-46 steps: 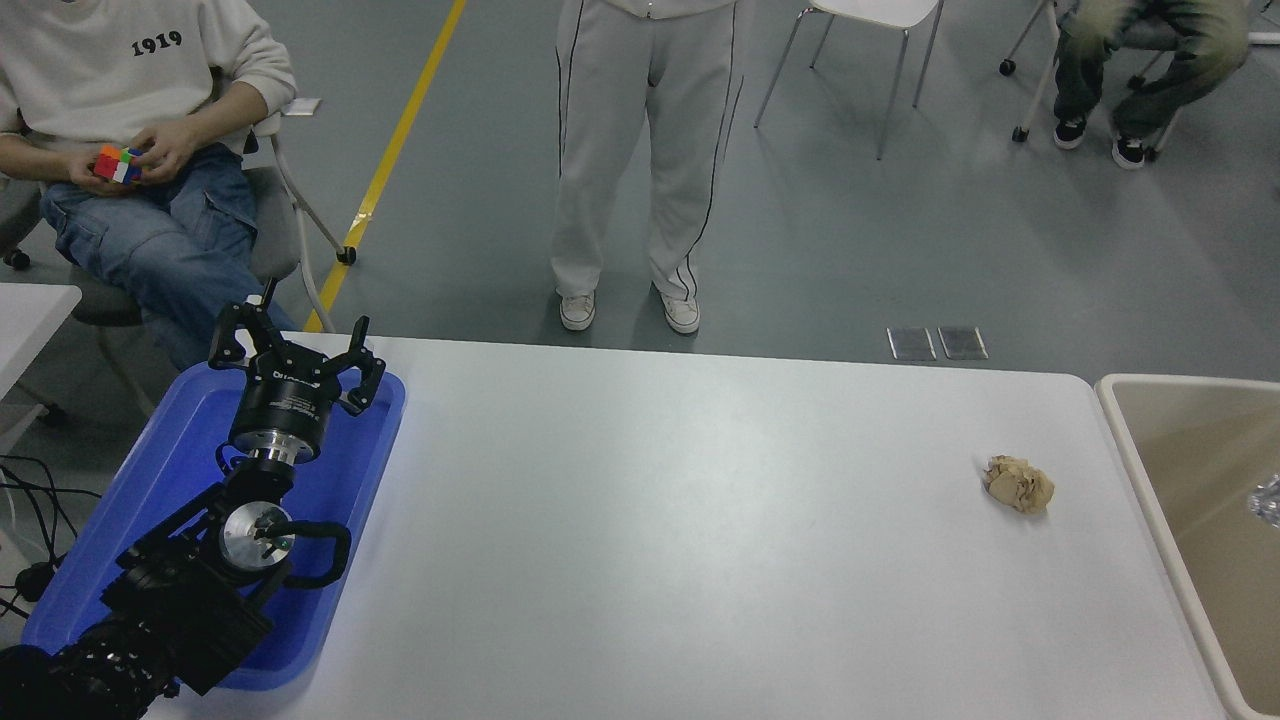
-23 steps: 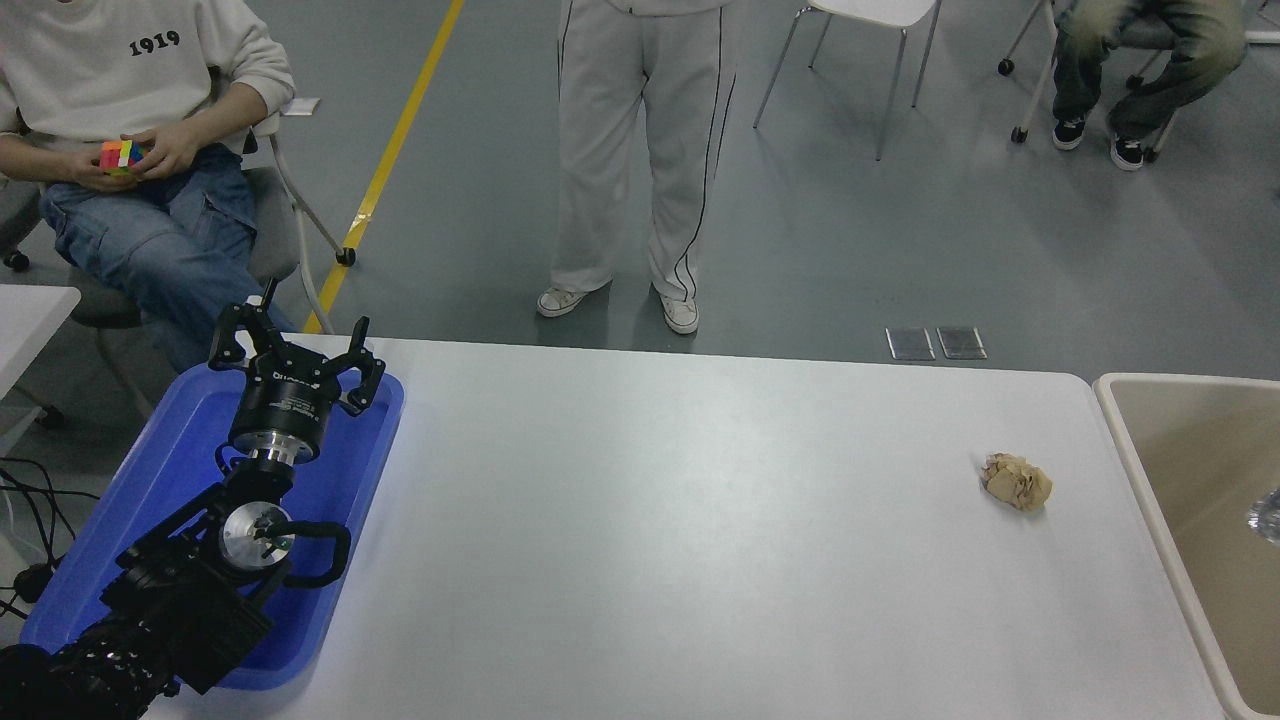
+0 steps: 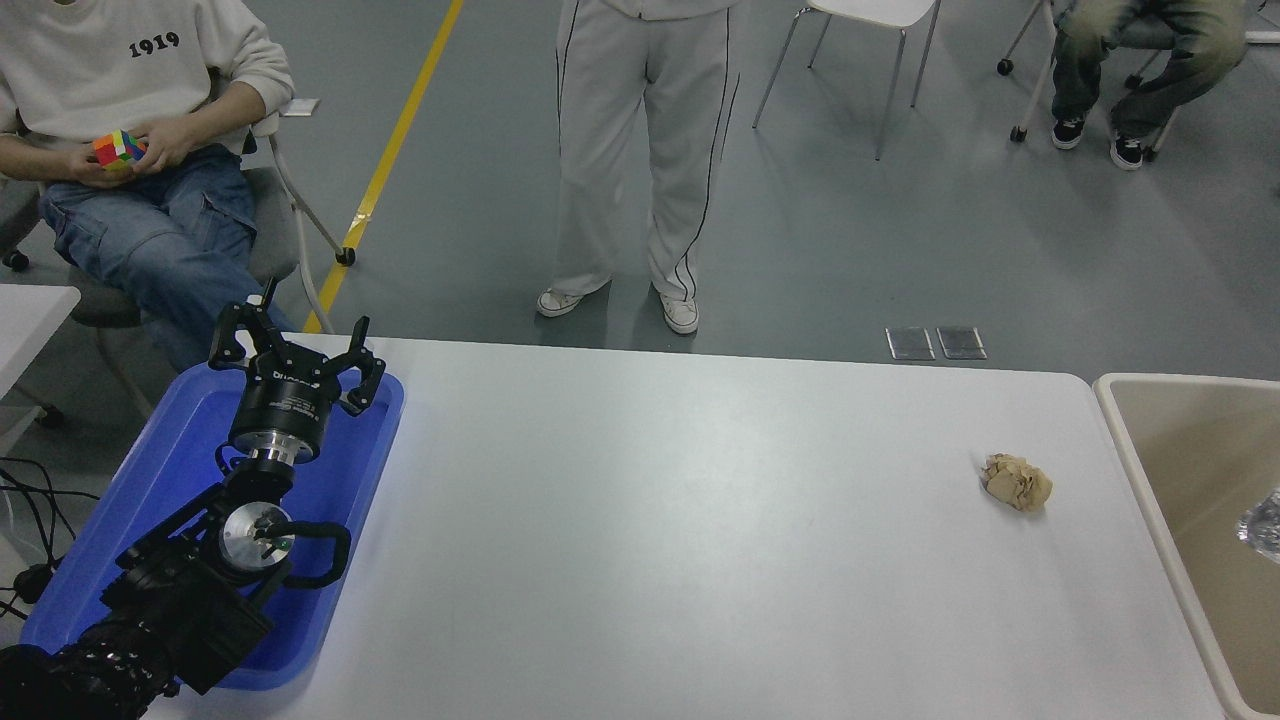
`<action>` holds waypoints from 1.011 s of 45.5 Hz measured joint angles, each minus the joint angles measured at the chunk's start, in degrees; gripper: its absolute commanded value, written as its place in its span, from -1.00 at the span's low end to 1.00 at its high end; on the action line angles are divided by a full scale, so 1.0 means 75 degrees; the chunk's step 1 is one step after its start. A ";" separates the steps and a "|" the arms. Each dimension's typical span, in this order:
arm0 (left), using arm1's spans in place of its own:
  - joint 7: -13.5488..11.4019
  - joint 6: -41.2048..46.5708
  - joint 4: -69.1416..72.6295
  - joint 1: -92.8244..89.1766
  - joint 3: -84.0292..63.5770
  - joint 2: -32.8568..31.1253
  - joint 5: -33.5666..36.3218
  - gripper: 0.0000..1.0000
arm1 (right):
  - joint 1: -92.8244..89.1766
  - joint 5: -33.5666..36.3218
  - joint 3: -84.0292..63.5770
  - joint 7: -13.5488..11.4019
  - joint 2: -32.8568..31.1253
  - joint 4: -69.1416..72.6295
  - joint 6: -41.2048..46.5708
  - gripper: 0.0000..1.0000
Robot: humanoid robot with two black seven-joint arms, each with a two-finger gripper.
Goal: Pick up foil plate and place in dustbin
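Observation:
The beige dustbin stands at the table's right end, cut off by the picture's edge. A small shiny silver crinkled piece, the foil plate, shows inside it at the right edge; most of it is out of view. My left gripper is open and empty, parked over the blue tray at the lower left. My right arm and gripper are out of view.
A flat blue tray lies under the left arm. A crumpled tan paper ball sits on the white table near the dustbin. One person stands at the far side; others sit at the far left and far right.
The silver piece in the dustbin shows a little more at the right edge. The standing person shifted a foot; the seated person turned the cube. My left arm has not moved.

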 measured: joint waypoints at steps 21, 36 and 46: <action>0.0002 0.0000 0.0000 0.0000 -0.0003 0.0000 0.0000 1.00 | -0.0027 -0.0009 0.0089 0.0013 0.0090 -0.0005 -0.1121 0.72; 0.0005 0.0000 0.0000 0.0000 -0.0003 0.0000 0.0000 1.00 | -0.0037 -0.0009 0.0101 0.0018 0.0168 -0.0004 -0.1677 0.72; 0.0005 0.0000 0.0000 0.0000 -0.0003 -0.0001 0.0000 1.00 | 0.0037 -0.0009 0.0116 0.0020 0.0141 0.0103 -0.1765 0.77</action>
